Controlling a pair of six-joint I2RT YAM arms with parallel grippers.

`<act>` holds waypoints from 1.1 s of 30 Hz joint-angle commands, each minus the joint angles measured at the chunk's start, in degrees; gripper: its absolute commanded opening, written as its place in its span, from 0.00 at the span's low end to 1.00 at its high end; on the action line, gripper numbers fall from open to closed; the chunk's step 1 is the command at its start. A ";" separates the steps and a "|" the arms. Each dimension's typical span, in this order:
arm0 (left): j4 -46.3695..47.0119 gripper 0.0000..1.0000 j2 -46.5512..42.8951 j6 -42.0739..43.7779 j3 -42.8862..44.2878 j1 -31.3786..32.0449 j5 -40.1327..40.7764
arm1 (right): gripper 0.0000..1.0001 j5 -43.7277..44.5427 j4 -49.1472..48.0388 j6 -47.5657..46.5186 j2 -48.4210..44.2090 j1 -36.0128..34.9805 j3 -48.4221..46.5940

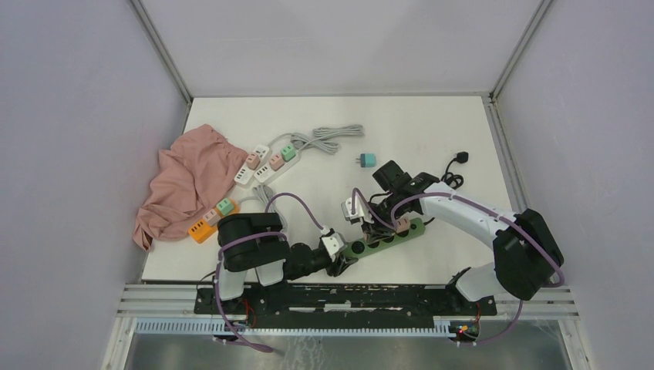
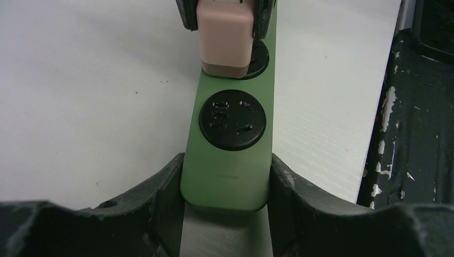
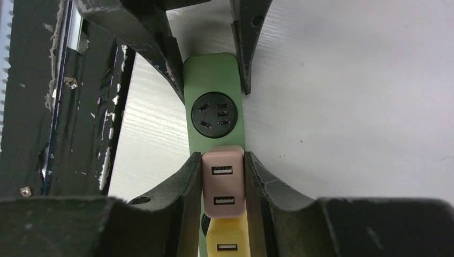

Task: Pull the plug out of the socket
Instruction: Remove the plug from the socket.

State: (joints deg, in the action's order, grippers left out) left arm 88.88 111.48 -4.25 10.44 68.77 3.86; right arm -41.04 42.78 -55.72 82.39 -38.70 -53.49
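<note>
A green power strip (image 1: 388, 237) lies near the table's front edge. A pink plug (image 3: 223, 182) with two USB ports stands in one of its round black sockets (image 2: 256, 58). A yellow plug (image 3: 227, 242) sits right behind the pink one. My right gripper (image 3: 223, 160) is shut on the pink plug, one finger pressed on each side. My left gripper (image 2: 227, 174) is shut on the strip's near end (image 2: 226, 176), clamping its two long sides. An empty socket (image 2: 232, 119) lies between the two grips.
A pink cloth (image 1: 189, 181) lies at the left. Beside it are a white power strip (image 1: 262, 163) with plugs and an orange strip (image 1: 202, 229). A teal plug (image 1: 368, 160) and a black corded plug (image 1: 461, 158) lie farther back. The black front rail (image 1: 347, 297) runs close by.
</note>
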 commanded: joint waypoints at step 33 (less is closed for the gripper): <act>10.18 0.03 2.92 -2.87 -1.23 -0.07 -0.75 | 0.00 -10.06 4.01 -5.24 -4.01 3.82 -0.14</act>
State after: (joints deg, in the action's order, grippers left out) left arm 88.86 111.66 -4.38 10.79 68.86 2.59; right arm -42.96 42.54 -52.84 81.49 -35.92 -53.08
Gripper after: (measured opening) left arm 0.565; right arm 0.353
